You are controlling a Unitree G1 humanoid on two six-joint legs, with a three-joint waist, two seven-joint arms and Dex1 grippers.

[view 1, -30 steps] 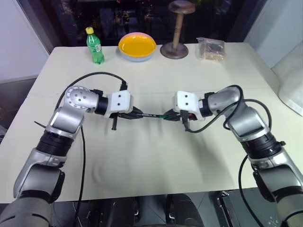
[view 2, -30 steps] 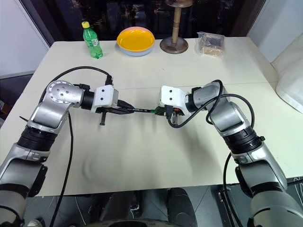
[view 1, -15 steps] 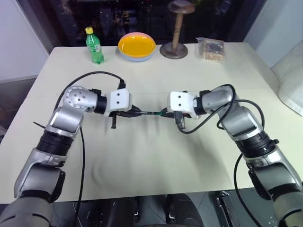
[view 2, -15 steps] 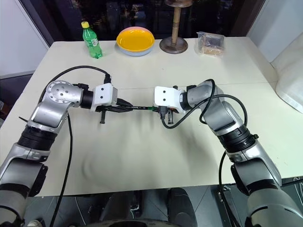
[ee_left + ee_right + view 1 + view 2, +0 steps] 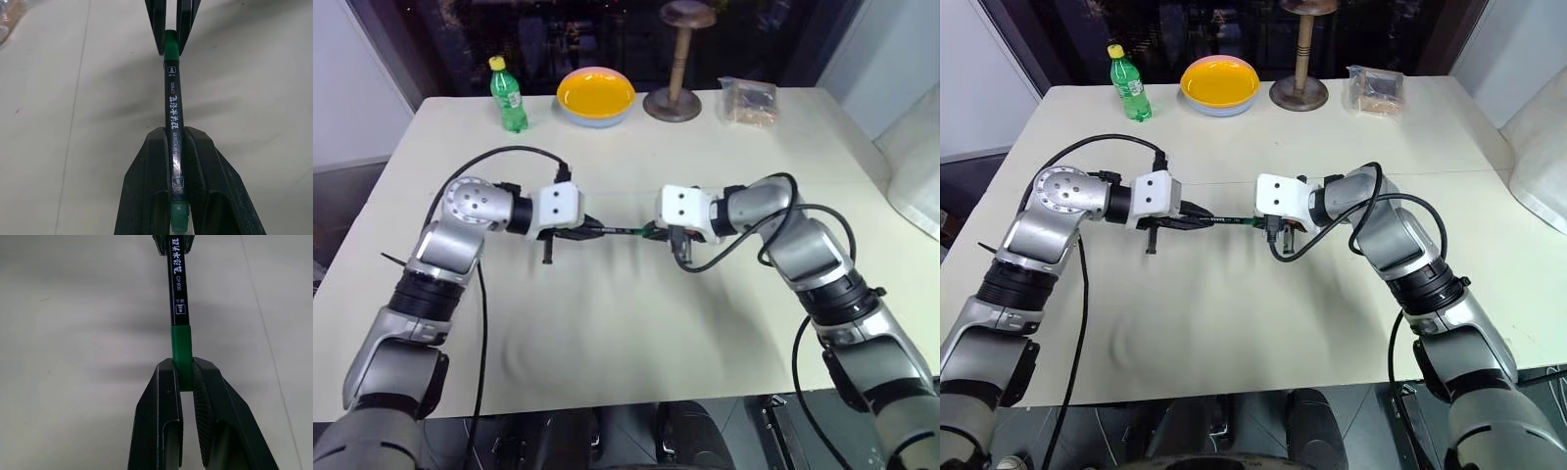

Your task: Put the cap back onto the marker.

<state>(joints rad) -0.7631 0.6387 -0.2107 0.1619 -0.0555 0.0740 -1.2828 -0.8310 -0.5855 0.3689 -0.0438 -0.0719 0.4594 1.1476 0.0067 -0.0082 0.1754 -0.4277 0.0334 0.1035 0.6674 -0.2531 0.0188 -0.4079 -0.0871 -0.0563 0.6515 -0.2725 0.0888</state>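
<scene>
The left wrist view shows white lettering along the marker (image 5: 172, 112), unreadable from the head. The left gripper (image 5: 172, 147) is clamped on the black barrel; the right gripper (image 5: 182, 377) is pinched on the green cap (image 5: 181, 350), which sits flush on the marker's end. The marker is held level above mid-table (image 5: 607, 333). Bare surface lies all round; bottle (image 5: 510, 94), bowl (image 5: 596, 96), stand (image 5: 675, 69) and packet (image 5: 750, 102) line the far edge.
</scene>
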